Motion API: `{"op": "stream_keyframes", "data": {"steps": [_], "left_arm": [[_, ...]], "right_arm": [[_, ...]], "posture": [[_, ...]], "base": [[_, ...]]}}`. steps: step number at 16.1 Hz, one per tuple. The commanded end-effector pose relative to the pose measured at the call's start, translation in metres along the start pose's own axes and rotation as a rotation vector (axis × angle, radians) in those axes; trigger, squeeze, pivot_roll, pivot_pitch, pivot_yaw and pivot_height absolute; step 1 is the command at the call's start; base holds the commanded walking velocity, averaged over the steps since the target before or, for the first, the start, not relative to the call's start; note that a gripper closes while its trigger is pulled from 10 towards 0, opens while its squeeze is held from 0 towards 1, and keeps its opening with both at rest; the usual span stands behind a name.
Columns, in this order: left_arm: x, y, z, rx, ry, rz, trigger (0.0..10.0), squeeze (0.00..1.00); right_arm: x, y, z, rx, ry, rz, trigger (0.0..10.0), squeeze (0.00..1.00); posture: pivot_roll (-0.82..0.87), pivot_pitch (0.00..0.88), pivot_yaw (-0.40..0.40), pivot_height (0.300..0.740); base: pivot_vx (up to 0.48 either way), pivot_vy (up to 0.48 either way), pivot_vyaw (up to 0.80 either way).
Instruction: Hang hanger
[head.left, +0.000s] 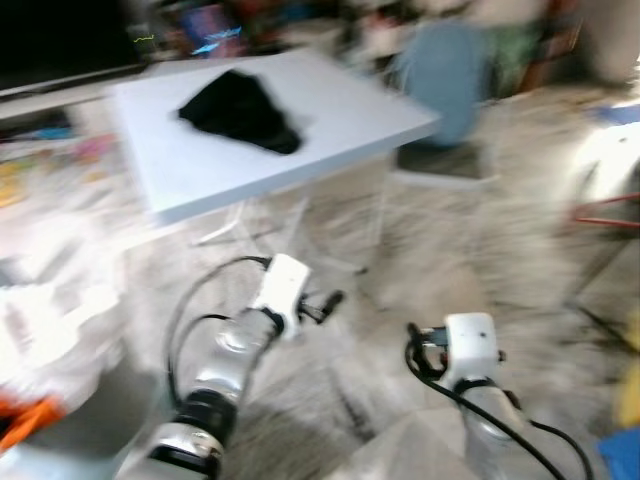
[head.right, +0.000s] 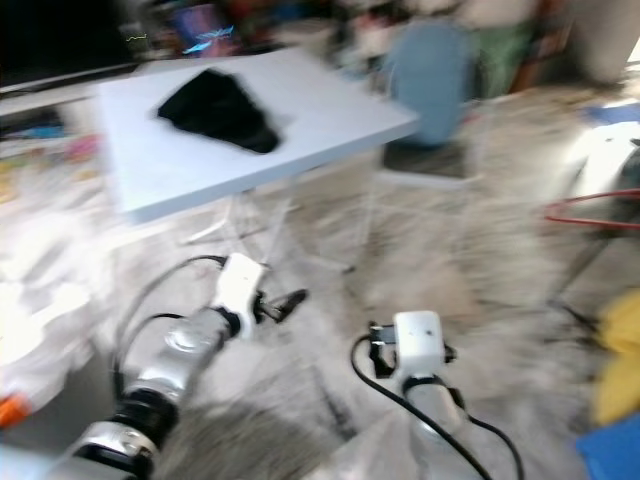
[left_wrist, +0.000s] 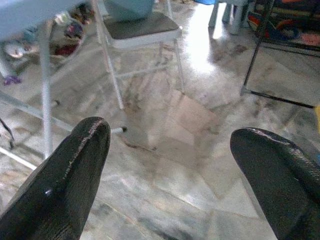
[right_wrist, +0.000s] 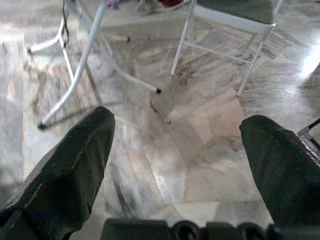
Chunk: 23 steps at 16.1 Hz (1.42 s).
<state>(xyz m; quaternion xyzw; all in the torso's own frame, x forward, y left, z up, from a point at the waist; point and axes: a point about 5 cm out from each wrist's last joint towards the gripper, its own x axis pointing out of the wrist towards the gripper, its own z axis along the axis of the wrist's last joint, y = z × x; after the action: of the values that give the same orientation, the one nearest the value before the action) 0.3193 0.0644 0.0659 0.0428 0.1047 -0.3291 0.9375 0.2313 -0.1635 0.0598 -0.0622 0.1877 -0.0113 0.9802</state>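
A black garment (head.left: 242, 110) lies crumpled on a white folding table (head.left: 340, 110) ahead of me; the head views are blurred. My left gripper (head.left: 328, 300) is held low over the floor in front of the table. In the left wrist view its fingers (left_wrist: 75, 170) stand wide apart with nothing between them. My right gripper (right_wrist: 177, 130) is also held low over the floor, to the right of the left one. It is open and empty, and its white wrist housing (head.left: 468, 345) shows in the head view.
A blue-backed folding chair (head.left: 445, 90) stands behind the table's right corner. A dark frame with a red bar (head.left: 610, 215) stands at the right. White clutter (head.left: 50, 290) lies on the floor at the left. Marbled floor (head.left: 400, 270) lies open between table and arms.
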Motion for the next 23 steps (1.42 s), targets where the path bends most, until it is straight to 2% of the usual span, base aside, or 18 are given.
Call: {"op": "stream_keyframes", "data": {"steps": [1,6,10,11,12,14,15,16,17,19,21,23], "left_arm": [[-0.002,0.006,-0.001,0.018,0.013,0.016,10.0,0.0],[-0.003,0.007,-0.003,0.031,0.024,0.043,10.0,0.0],[-0.008,0.017,0.0,0.045,-0.001,0.081,10.0,0.0],[-0.019,0.031,0.009,-0.011,-0.077,0.115,10.0,0.0],[-0.031,0.039,0.011,-0.022,-0.106,0.134,10.0,0.0],[-0.041,0.042,0.008,-0.005,-0.115,0.135,10.0,0.0],[-0.056,0.044,0.002,0.041,-0.11,0.133,10.0,0.0],[-0.065,0.042,0.0,0.074,-0.114,0.148,10.0,0.0],[-0.072,0.039,0.001,0.091,-0.127,0.167,10.0,0.0],[-0.083,0.034,-0.003,0.072,-0.123,0.236,10.0,0.0],[-0.083,0.037,-0.005,0.046,-0.108,0.256,10.0,0.0],[-0.081,0.037,-0.002,0.056,-0.101,0.262,10.0,0.0]], "right_arm": [[0.001,0.003,0.007,0.009,-0.028,0.011,10.0,0.0],[0.002,0.008,0.015,0.008,-0.067,0.034,10.0,0.0],[-0.002,0.009,0.027,0.046,-0.149,0.046,10.0,0.0],[-0.01,-0.001,0.036,0.067,-0.23,-0.003,10.0,0.0],[-0.017,-0.011,0.039,0.075,-0.266,-0.043,10.0,0.0],[-0.023,-0.02,0.038,0.073,-0.277,-0.069,10.0,0.0],[-0.03,-0.035,0.031,0.069,-0.272,-0.12,10.0,0.0],[-0.034,-0.042,0.026,0.067,-0.264,-0.142,10.0,0.0],[-0.037,-0.044,0.025,0.062,-0.265,-0.152,10.0,0.0],[-0.041,-0.047,0.022,0.07,-0.26,-0.169,10.0,0.0],[-0.039,-0.042,0.019,0.08,-0.249,-0.157,10.0,0.0],[-0.033,-0.029,0.022,0.016,-0.256,-0.093,10.0,0.0]], "posture": [[0.01,0.0,-0.01,0.74],[0.01,0.0,-0.007,0.74],[0.02,0.0,-0.006,0.74],[0.02,0.0,-0.01,0.74],[0.02,0.0,-0.016,0.74],[0.03,0.0,-0.018,0.74],[0.03,0.0,-0.023,0.74],[0.04,0.0,-0.021,0.74],[0.04,0.0,-0.018,0.74],[0.04,0.0,-0.024,0.74],[0.05,0.0,-0.031,0.74],[0.06,0.0,-0.03,0.74]], "base": [[0.0,0.0,0.8],[0.0,0.0,0.8],[0.0,0.0,0.8],[0.0,0.0,0.0],[0.0,0.0,0.0],[0.0,0.0,0.0],[0.0,0.0,0.0],[0.0,0.0,0.0],[0.0,0.0,0.0],[0.0,0.0,0.0],[0.0,0.0,0.0],[0.0,0.0,0.4]]}}
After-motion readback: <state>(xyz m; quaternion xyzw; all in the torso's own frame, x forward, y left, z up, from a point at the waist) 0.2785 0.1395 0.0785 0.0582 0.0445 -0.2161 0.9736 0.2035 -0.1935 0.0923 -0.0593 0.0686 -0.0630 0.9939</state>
